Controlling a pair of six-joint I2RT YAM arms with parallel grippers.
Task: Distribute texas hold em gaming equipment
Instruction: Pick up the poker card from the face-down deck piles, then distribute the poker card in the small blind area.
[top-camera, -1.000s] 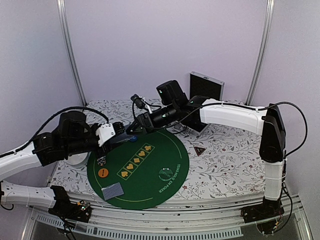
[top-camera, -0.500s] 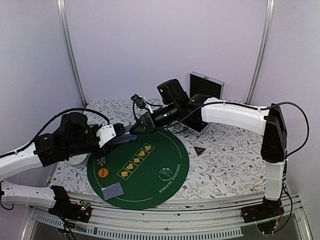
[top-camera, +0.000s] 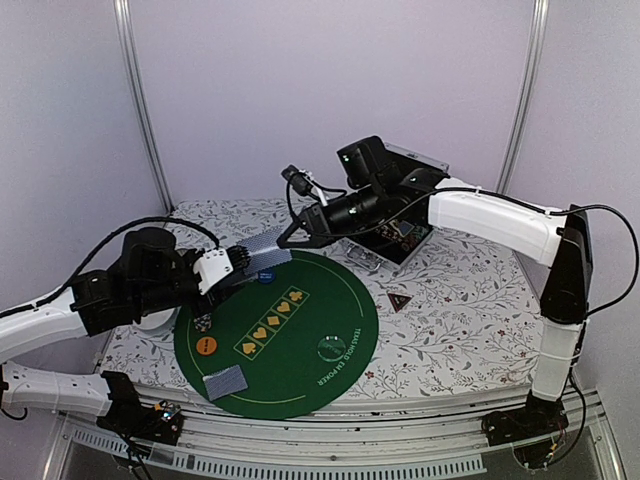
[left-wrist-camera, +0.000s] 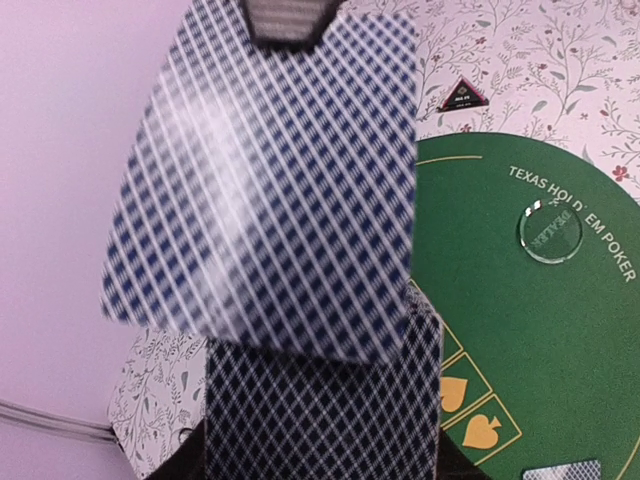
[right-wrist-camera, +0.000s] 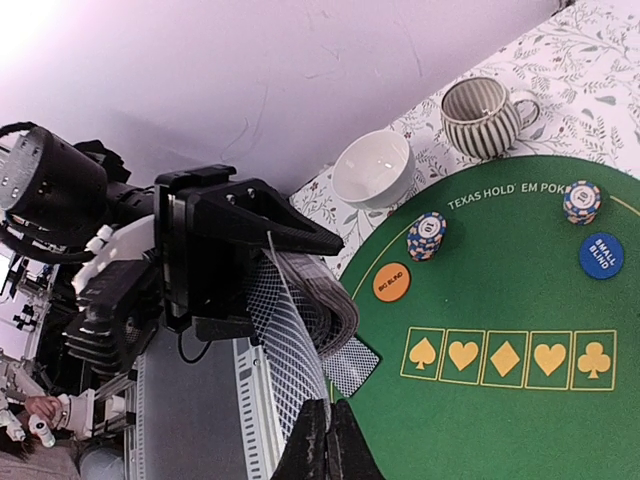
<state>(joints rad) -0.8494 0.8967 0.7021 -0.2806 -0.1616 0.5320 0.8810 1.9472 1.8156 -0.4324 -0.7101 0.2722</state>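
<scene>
My left gripper (top-camera: 238, 264) is shut on a deck of grey-blue-backed cards (left-wrist-camera: 322, 400) above the green mat's far left edge. My right gripper (right-wrist-camera: 328, 432) is shut on one card (right-wrist-camera: 285, 335), pulled up off the deck (right-wrist-camera: 325, 290); that card fills the left wrist view (left-wrist-camera: 270, 180). In the top view the right gripper (top-camera: 287, 237) holds the card (top-camera: 265, 246) just above the left gripper. One card (top-camera: 226, 381) lies on the mat's near edge. Two chip stacks (right-wrist-camera: 427, 235) (right-wrist-camera: 581, 200), an orange disc (right-wrist-camera: 391, 282), a blue disc (right-wrist-camera: 600, 255), a clear dealer disc (top-camera: 328, 347) and the dark triangle (top-camera: 399, 301) lie around.
The round green mat (top-camera: 300, 330) covers the table's middle. A white bowl (right-wrist-camera: 373, 168) and a striped cup (right-wrist-camera: 485, 118) stand off its left side. An open dark case (top-camera: 398, 238) stands at the back under the right arm.
My right gripper has risen and moved right, drawing one card up off the deck. My left gripper holds the deck in about the same place.
</scene>
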